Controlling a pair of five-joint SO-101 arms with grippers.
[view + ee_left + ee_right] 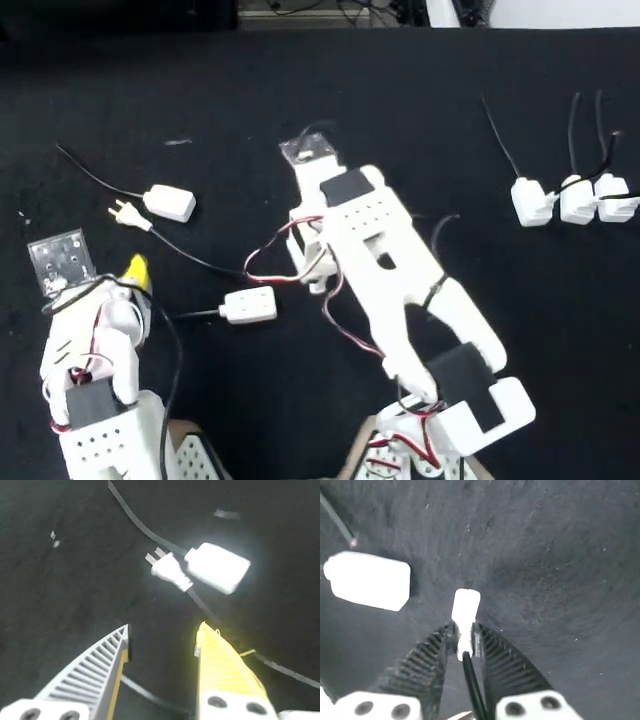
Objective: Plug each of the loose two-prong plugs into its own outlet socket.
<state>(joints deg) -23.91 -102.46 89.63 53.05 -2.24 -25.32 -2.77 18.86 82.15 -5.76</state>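
Black cloth (420, 90) covers the table in the high view. A loose plug (122, 211) lies just beside the first socket (170, 203) on the left and is not inserted. The second socket (250, 305) sits nearer the arms, between the left arm (95, 350) and the right arm (380, 240). Three white units (577, 198) at the far right trail cords and look already mated, though they are too small to be sure.

In the left wrist view, the left gripper (164, 630) hangs over the cloth with its jaws partly open and nothing between them. The loose plug and first socket lie ahead of it, close together, with the prongs pointing away from the socket.

In the right wrist view, the right gripper (465, 628) is clamped on the held plug (466, 602), whose cord runs back between the jaws. The second socket lies off to one side, apart from the plug's tip. The prongs cannot be made out.

The step in hand looks like bringing the held plug to the second socket. The next move probably calls for swinging the wrist until the prongs face the slots, then pushing straight in. That socket is unanchored and may slide, so the idle left gripper might brace it before going for the loose plug
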